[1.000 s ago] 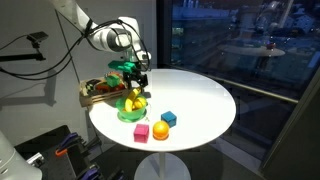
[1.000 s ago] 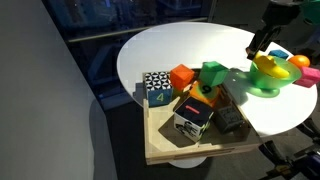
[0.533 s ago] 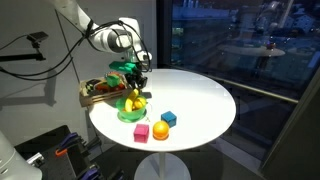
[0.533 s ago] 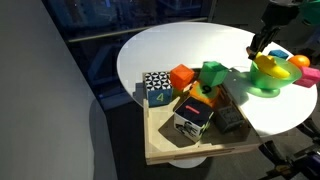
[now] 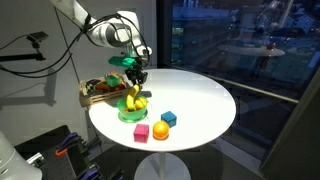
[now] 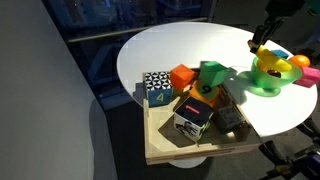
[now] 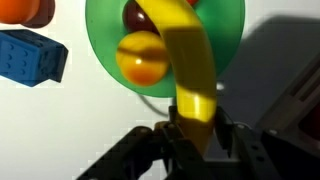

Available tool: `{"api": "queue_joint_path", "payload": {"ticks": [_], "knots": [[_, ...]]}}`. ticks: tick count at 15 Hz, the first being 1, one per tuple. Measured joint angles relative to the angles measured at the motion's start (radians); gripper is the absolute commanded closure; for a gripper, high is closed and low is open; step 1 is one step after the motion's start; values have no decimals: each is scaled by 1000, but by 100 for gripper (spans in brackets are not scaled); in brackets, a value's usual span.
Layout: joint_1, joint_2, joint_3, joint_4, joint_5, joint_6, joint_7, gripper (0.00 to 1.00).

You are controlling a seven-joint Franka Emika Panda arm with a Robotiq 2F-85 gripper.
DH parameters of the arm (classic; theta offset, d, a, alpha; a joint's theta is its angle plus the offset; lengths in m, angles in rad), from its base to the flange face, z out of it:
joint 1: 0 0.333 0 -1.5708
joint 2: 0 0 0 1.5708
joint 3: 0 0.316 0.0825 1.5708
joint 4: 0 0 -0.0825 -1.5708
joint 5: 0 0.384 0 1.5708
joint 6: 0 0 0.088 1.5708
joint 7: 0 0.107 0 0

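My gripper (image 7: pixel 196 128) is shut on the end of a yellow banana (image 7: pixel 190 60). The banana reaches out over a green bowl (image 7: pixel 103 45) that also carries a round yellow fruit (image 7: pixel 140 57) and a dark red fruit (image 7: pixel 134 15). In both exterior views the gripper (image 5: pixel 134 77) (image 6: pixel 262 42) comes down from above onto the banana (image 5: pixel 133 98) (image 6: pixel 268 66), just over the bowl (image 5: pixel 124 117) (image 6: pixel 262 90) at the table's edge.
A blue block (image 5: pixel 168 118) (image 7: pixel 30 55), an orange (image 5: pixel 160 130) and a pink block (image 5: pixel 142 131) lie on the round white table (image 5: pixel 195 95). A wooden tray (image 6: pixel 165 150) full of coloured toy blocks sits beside the bowl.
The jaws have gone from open to shut on the banana. The arm has risen slightly.
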State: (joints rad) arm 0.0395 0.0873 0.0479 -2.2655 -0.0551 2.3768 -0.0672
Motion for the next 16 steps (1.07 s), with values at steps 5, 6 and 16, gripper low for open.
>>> {"api": "queue_joint_path", "payload": {"ticks": [5,6,16], "knots": [[0,-54,0,1,32,-73,0,87],[0,-64,0,1,40,-91,0,87],[19,-125,13,1,71,-216,43,87]]}}
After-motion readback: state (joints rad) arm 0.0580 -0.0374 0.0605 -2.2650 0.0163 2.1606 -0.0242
